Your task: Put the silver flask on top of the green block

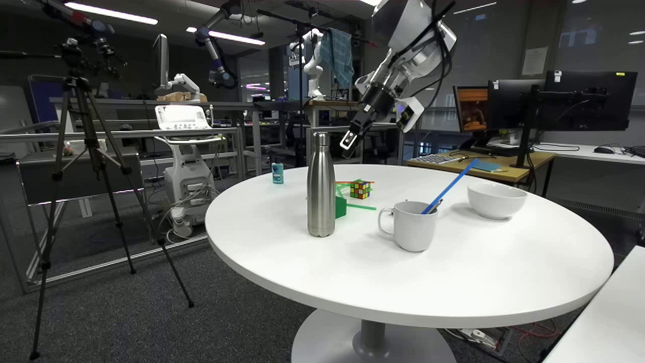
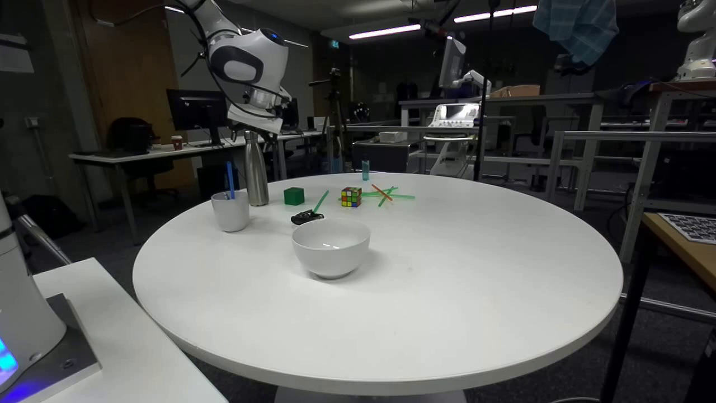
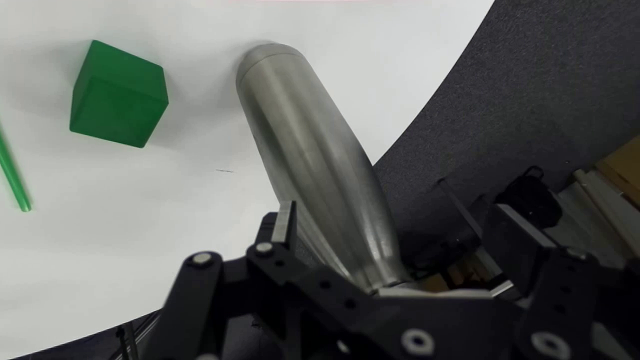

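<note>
Pre-Grasp Approach: Alignment Required

In an exterior view, the silver flask [image 1: 321, 186] stands upright on the round table [image 1: 453, 282]. The gripper [image 1: 348, 143] hangs tilted beside its cap, apparently without contact. The green block [image 1: 341, 207] rests on the same surface, partly hidden behind the flask. The step in hand is judged to be the approach — the grasp is not yet made.

In an exterior view, the arm [image 2: 251, 61] appears above the flask and hides the gripper. The flask shows between the white mug [image 2: 230, 212] and the block, with a gap separating it from the block. The mug is smooth, probably ceramic.

In the wrist view, the fingers [image 3: 284, 225] stand wide apart and hold nothing; the flask's shoulder appears between them, slanting across the view. The next move calls for centring the fingers about the flask, closing on it, lifting it above the block and lowering it upright onto the top face. The flask is a slim brushed-steel cylinder with soft lengthwise highlights and a tapering shoulder. The block is a plain cube with flat faces and slightly softened edges. Curved metal is likely to slide if gripped off-centre — and the small top face probably tolerates little tilt.
</note>
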Robot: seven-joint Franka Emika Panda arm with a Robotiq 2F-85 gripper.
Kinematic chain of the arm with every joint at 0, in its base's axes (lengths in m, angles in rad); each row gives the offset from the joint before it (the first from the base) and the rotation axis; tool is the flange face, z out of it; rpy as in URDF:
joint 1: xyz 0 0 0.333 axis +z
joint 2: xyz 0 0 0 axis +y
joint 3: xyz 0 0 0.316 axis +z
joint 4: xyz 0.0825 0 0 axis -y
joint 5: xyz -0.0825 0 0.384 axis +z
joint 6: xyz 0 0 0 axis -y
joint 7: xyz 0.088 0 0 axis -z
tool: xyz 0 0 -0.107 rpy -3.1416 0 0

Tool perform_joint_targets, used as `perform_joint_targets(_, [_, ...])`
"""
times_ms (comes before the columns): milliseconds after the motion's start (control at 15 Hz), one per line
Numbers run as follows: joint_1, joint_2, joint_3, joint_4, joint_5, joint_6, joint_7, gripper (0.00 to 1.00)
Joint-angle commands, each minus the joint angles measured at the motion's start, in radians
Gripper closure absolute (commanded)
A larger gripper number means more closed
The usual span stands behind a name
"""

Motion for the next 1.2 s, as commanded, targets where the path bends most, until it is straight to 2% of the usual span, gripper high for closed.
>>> perform_joint_targets(0, [-0.037, 0.008, 0.035, 0.018, 0.037, -0.014, -0.054, 0.0])
perform_joint_targets(533, [-0.073, 0.029, 0.059, 0.04, 0.247, -0.129, -0.425, 0.0])
perform_joint_targets(867, [-0.083, 0.04, 0.04, 0.046, 0.289, -0.263, -0.586, 0.0])
perform_joint_targets(1133, [-0.086, 0.053, 0.03, 0.052, 0.281, -0.322, -0.633, 0.0])
